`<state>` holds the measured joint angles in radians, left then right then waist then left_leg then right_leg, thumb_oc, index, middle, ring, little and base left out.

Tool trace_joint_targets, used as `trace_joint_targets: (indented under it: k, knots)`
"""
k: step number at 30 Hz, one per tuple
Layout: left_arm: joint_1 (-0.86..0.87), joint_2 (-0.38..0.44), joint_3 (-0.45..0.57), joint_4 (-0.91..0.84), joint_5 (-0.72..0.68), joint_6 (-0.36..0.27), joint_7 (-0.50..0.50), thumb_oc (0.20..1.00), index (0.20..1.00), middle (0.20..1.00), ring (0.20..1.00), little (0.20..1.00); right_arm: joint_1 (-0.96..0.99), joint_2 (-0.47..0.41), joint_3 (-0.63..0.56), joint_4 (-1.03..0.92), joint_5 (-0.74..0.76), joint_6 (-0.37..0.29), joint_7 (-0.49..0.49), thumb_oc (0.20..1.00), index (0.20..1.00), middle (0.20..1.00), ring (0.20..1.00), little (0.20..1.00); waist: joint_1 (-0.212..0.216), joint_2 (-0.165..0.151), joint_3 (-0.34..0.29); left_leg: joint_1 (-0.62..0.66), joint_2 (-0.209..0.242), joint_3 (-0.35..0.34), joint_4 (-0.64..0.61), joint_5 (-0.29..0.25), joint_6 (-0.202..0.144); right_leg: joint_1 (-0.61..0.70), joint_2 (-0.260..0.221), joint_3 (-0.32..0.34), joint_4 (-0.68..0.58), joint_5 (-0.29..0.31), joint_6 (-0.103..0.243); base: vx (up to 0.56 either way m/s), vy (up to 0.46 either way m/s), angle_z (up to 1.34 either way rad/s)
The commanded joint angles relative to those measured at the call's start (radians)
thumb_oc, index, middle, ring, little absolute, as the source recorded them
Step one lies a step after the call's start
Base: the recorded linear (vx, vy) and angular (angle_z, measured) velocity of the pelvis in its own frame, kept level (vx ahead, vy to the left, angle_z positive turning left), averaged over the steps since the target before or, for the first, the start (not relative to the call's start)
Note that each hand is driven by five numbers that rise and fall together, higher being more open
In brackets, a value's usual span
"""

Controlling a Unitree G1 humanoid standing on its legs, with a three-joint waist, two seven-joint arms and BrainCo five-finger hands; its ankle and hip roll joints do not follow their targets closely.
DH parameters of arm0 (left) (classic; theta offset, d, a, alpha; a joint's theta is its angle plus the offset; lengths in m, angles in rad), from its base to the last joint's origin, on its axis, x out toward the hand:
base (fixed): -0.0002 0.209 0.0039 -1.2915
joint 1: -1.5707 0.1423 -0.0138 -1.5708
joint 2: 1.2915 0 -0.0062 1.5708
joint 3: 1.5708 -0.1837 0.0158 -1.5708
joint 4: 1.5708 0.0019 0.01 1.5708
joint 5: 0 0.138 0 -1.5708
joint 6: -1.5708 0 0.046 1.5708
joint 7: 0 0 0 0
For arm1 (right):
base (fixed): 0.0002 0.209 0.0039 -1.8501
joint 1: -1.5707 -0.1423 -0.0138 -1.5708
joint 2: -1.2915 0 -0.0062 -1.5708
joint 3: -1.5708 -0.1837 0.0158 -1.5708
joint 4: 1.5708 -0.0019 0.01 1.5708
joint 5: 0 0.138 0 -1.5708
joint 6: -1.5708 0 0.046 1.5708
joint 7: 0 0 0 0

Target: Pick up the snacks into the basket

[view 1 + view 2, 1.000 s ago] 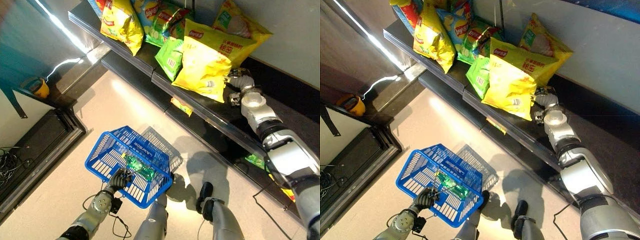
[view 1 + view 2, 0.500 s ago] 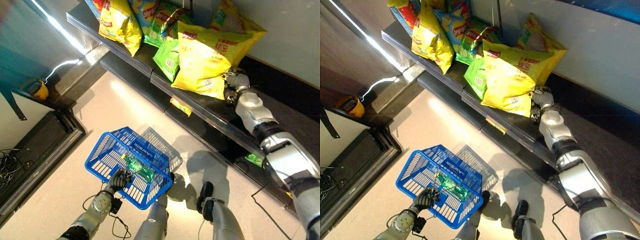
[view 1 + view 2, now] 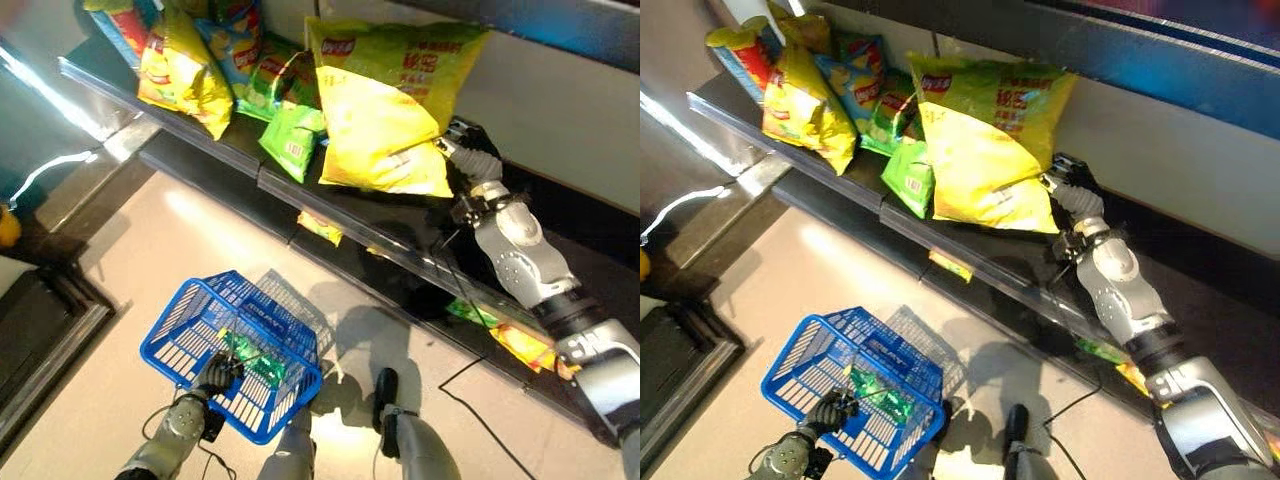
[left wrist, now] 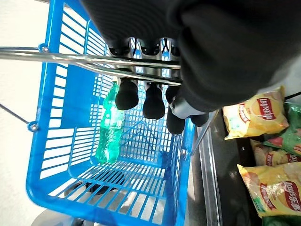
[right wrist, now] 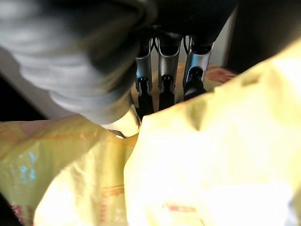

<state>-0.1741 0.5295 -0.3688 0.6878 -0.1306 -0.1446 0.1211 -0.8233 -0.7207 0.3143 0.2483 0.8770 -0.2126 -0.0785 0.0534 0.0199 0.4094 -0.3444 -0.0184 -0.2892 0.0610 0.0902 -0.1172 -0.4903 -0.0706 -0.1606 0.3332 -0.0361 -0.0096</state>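
A large yellow snack bag (image 3: 385, 110) is held up off the dark upper shelf (image 3: 330, 205). My right hand (image 3: 468, 155) is at the bag's right edge. In the right wrist view its fingers (image 5: 164, 70) reach behind the bag (image 5: 211, 165) with the thumb in front, pinching the edge. Low at the left, my left hand (image 3: 213, 375) is curled round the metal handle (image 4: 70, 56) of the blue basket (image 3: 190, 330). A green bottle (image 4: 109, 125) lies inside the basket.
More snack bags line the shelf: a yellow one (image 3: 180, 70), a small green one (image 3: 290, 140) and several behind. Packets (image 3: 320, 228) lie on the lower shelf, with others (image 3: 520, 345) further right. Pale floor (image 3: 150, 240) spreads between shelf and basket.
The whole picture has shifted, so the camera moved. The large yellow bag has been lifted off the shelf by my right hand. The basket stays in my left hand.
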Motion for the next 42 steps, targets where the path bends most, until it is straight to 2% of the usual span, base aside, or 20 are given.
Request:
trace_joint_targets:
  k: [1, 6, 11, 15, 22, 26, 42]
  knots:
    - [0.083, 0.044, 0.052, -0.085, 0.022, -0.045, 0.001, 0.2, 0.2, 0.2, 0.2, 0.2, 0.045, -0.018, -0.087, -0.14, 0.057, -0.096, 0.048, 0.2, 0.2, 0.2, 0.2, 0.2, -0.008, -0.055, -0.054, 0.047, -0.008, 0.042, -0.024, -0.036, 0.011, 0.085, -0.047, 0.095, -0.082, 0.003, 0.151, 0.0, 0.037, -0.16]
    - [0.102, 0.043, 0.073, -0.088, 0.037, -0.042, -0.002, 0.2, 0.2, 0.2, 0.2, 0.2, 0.122, -0.025, -0.119, -0.209, 0.078, -0.092, 0.073, 0.2, 0.2, 0.2, 0.2, 0.2, -0.021, -0.07, -0.07, 0.061, -0.003, 0.066, -0.022, -0.046, 0.017, 0.101, -0.04, 0.113, -0.109, 0.017, 0.156, 0.0, 0.036, -0.19]
    - [0.11, 0.024, 0.089, -0.089, 0.062, -0.033, -0.009, 0.2, 0.2, 0.2, 0.2, 0.2, 0.288, 0.018, -0.137, -0.322, 0.099, -0.068, 0.131, 0.2, 0.2, 0.2, 0.2, 0.2, -0.043, -0.093, -0.086, 0.077, 0.001, 0.095, -0.017, -0.058, 0.022, 0.126, -0.034, 0.137, -0.15, 0.037, 0.161, -0.01, 0.031, -0.17]
    - [0.102, 0.013, 0.09, -0.09, 0.082, -0.028, -0.007, 0.2, 0.2, 0.2, 0.2, 0.2, 0.349, 0.039, -0.121, -0.355, 0.104, -0.043, 0.162, 0.2, 0.2, 0.2, 0.2, 0.2, -0.052, -0.102, -0.09, 0.076, 0.005, 0.111, -0.014, -0.06, 0.023, 0.126, -0.029, 0.144, -0.167, 0.049, 0.163, -0.03, 0.02, -0.1]
    - [0.028, -0.029, 0.061, -0.14, 0.081, -0.01, 0.012, 0.2, 0.2, 0.2, 0.2, 0.2, 0.475, 0.133, 0.0, -0.389, 0.111, 0.037, 0.221, 0.2, 0.2, 0.2, 0.2, 0.2, -0.075, -0.128, -0.084, 0.075, 0.013, 0.144, 0.011, -0.075, 0.031, 0.121, -0.017, 0.172, -0.174, 0.058, 0.159, -0.02, 0.016, -0.18]
    - [-0.038, -0.04, 0.026, -0.202, 0.088, -0.011, 0.02, 0.2, 0.2, 0.2, 0.2, 0.2, 0.512, 0.155, 0.045, -0.391, 0.105, 0.065, 0.24, 0.2, 0.2, 0.2, 0.2, 0.2, -0.083, -0.134, -0.077, 0.075, 0.019, 0.153, 0.018, -0.079, 0.032, 0.115, -0.013, 0.178, -0.169, 0.056, 0.157, -0.01, 0.017, -0.13]
    - [-0.338, -0.124, -0.077, -0.152, 0.075, 0.014, 0.09, 0.2, 0.2, 0.2, 0.2, 0.2, 0.537, 0.18, 0.19, -0.403, 0.073, 0.129, 0.278, 0.2, 0.2, 0.2, 0.2, 0.2, -0.123, -0.172, -0.059, 0.083, 0.035, 0.179, 0.025, -0.088, 0.029, 0.107, 0.004, 0.206, -0.167, 0.059, 0.158, 0.0, 0.0, -0.06]
